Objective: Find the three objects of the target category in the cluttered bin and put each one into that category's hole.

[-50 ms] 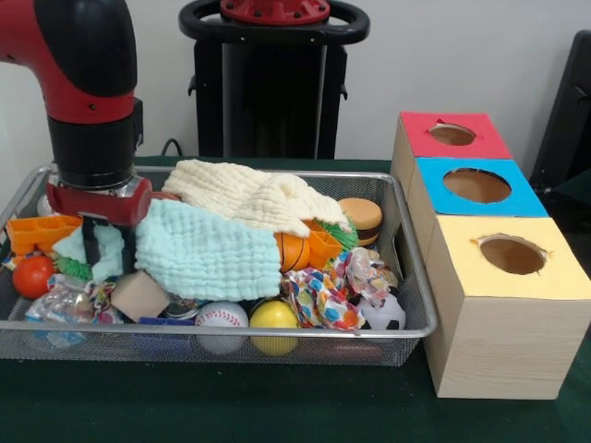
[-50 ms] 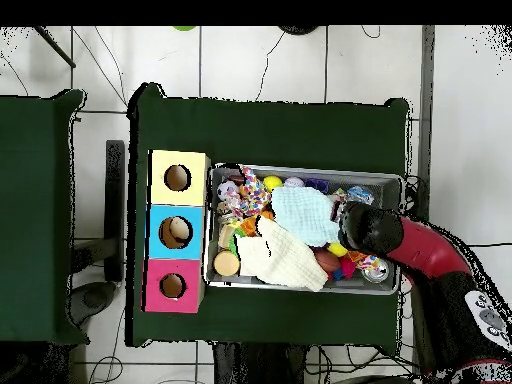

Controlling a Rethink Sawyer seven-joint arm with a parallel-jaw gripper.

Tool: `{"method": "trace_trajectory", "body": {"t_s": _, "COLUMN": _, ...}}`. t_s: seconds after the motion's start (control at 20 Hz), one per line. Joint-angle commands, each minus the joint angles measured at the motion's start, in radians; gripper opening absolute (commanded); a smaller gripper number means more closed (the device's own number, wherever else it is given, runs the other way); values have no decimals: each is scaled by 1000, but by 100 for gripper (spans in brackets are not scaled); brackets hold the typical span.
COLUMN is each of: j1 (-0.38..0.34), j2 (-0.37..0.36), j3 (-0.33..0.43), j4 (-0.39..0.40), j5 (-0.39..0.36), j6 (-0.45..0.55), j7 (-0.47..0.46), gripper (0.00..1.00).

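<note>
A dark green table (image 2: 270, 120) stands on white floor tiles (image 2: 260, 60).

Front view: sitting low and close at the table's near edge, facing the wire bin (image 1: 406, 318) and three-hole box (image 1: 503, 323). Overhead view: looking straight down from high above, taking in the whole table (image 2: 270, 125) and floor. Sharing bin (image 2: 305, 171) and box (image 2: 178, 232).

The bin (image 1: 420, 305) is of metal wire mesh. Two cloths, mint (image 1: 208, 249) and cream (image 1: 249, 194), look soft and waffled. The boxes (image 1: 499, 341) seem of wood, with matt coloured tops, perhaps paper.
</note>
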Motion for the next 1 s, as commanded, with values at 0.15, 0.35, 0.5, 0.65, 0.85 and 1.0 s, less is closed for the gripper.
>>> {"method": "trace_trajectory", "body": {"t_s": 0.15, "j1": 30, "j2": 56, "j3": 121, "j4": 196, "j5": 10, "j6": 133, "j7": 33, "gripper": 0}}
{"method": "trace_trajectory", "body": {"t_s": 0.35, "j1": 51, "j2": 44, "j3": 98, "j4": 206, "j5": 14, "j6": 112, "j7": 70, "gripper": 0}}
{"method": "trace_trajectory", "body": {"t_s": 0.5, "j1": 58, "j2": 32, "j3": 92, "j4": 236, "j5": 30, "j6": 65, "j7": 118, "gripper": 0}}
{"method": "trace_trajectory", "body": {"t_s": 0.65, "j1": 63, "j2": 23, "j3": 93, "j4": 258, "j5": 36, "j6": 34, "j7": 138, "gripper": 0}}
{"method": "trace_trajectory", "body": {"t_s": 0.85, "j1": 59, "j2": 25, "j3": 115, "j4": 278, "j5": 56, "j6": 0, "j7": 154, "gripper": 0}}
{"method": "trace_trajectory", "body": {"t_s": 1.0, "j1": 38, "j2": 28, "j3": 164, "j4": 313, "j5": 77, "j6": -62, "j7": 160, "gripper": 0}}
